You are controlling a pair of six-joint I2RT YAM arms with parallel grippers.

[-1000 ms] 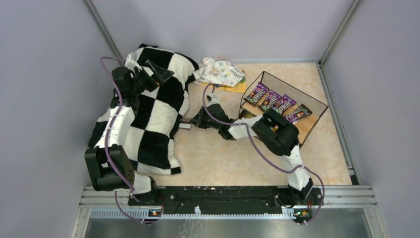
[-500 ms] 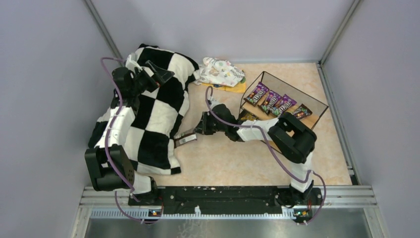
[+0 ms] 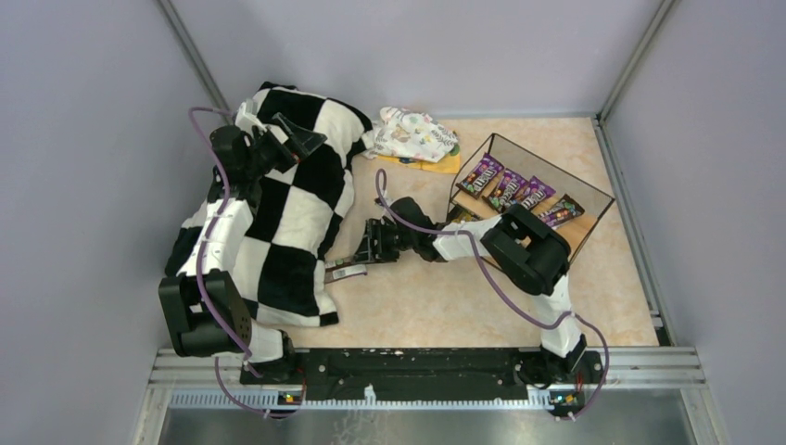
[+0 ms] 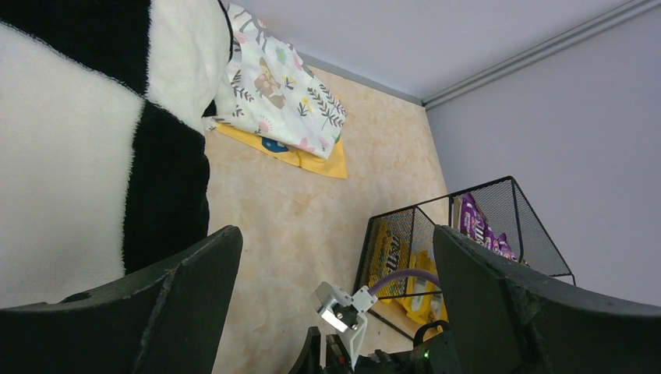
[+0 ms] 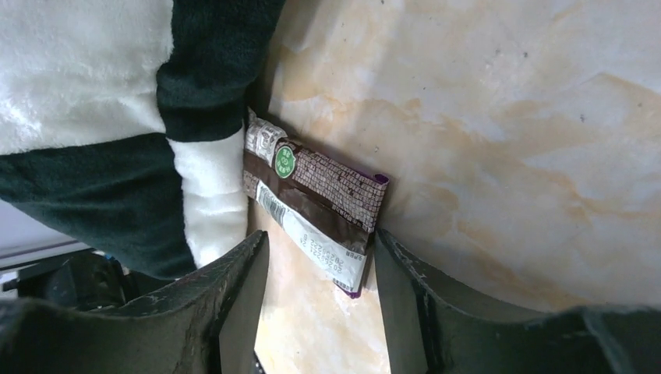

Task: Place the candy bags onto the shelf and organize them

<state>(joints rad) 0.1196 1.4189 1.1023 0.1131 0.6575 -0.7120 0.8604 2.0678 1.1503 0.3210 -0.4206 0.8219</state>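
Fingers of your right gripper stand apart astride the candy packet beside the checkered blanket, likely to grasp it.

Shelf: one counted; purple candy bags on its upper tier: four counted; yellow candy bags on its lower tier: two made out through the wire, any further ones hidden; dark brown candy bag lying flat, well apart to the left of the shelf: one counted; checkered blanket, floral cloth bundle, orange sheet, all left of the shelf: one each recorded.
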